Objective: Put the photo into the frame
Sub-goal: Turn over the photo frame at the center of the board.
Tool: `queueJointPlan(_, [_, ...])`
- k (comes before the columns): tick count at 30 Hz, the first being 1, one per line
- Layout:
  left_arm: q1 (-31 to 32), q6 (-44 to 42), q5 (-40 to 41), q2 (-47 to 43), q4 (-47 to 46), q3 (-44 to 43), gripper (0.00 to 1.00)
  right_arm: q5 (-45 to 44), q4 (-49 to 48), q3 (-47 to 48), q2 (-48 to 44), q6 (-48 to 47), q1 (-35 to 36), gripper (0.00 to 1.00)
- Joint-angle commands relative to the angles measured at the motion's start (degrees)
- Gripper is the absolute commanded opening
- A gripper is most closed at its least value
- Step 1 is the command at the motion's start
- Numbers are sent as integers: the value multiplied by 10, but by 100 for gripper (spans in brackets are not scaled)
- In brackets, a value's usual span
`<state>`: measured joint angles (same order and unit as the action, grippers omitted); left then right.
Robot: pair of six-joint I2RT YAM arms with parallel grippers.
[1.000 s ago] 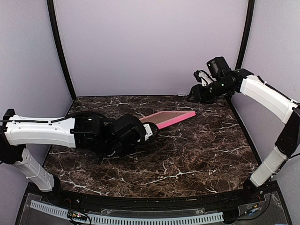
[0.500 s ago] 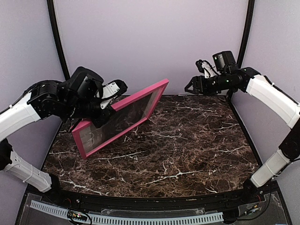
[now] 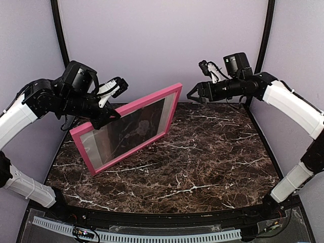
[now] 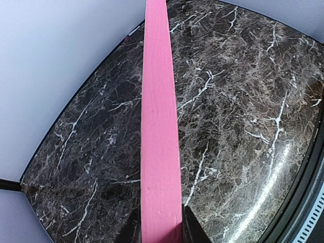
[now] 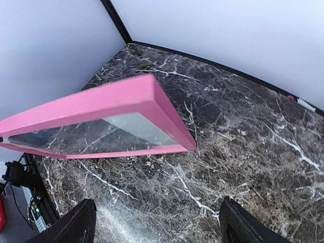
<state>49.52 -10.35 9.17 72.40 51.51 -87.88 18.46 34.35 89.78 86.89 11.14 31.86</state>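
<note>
The frame (image 3: 130,153) is pink and is held tilted in the air above the marble table, front face toward the camera. A dark photo (image 3: 136,126) with a small pale figure shows in its opening. My left gripper (image 3: 104,112) is shut on the frame's upper edge near the top left corner. In the left wrist view the pink edge (image 4: 159,126) runs up from between the gripper (image 4: 161,228) fingers. My right gripper (image 3: 196,91) hangs open just right of the frame's top right corner, apart from it. Its wrist view shows that corner (image 5: 152,93) above the open gripper (image 5: 159,218).
The dark marble table (image 3: 217,152) has a black rim at the front (image 3: 162,217). Grey walls close it in behind and at both sides, with black posts (image 3: 63,50) in the back corners.
The left arm has raised the frame from low and nearly flat to tilted in the air, then shifted it slightly left. The right gripper has opened wider and moved left toward the frame's top corner.
</note>
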Motion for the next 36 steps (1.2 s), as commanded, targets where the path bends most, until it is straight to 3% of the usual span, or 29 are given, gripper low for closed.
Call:
queueJointPlan(1, [-13, -46, -98, -20, -58, -23, 0, -2, 1, 59, 1, -96, 41, 86])
queueJointPlan(8, [-37, -101, -179, 12, -54, -41, 0, -34, 63, 141, 17, -237, 85, 86])
queueJointPlan(13, [-48, -136, -223, 30, -46, -58, 0, -3, 137, 195, 45, -316, 105, 86])
queueJointPlan(22, [-57, -173, -262, 60, -29, -98, 0, -3, 250, 279, 99, -377, 135, 87])
queueJointPlan(30, [-63, -191, -278, 79, -33, -110, 0, 1, 325, 343, 154, -401, 155, 76])
queueJointPlan(36, [-66, -197, -293, 95, -31, -113, 0, -18, 330, 328, 160, -399, 167, 64])
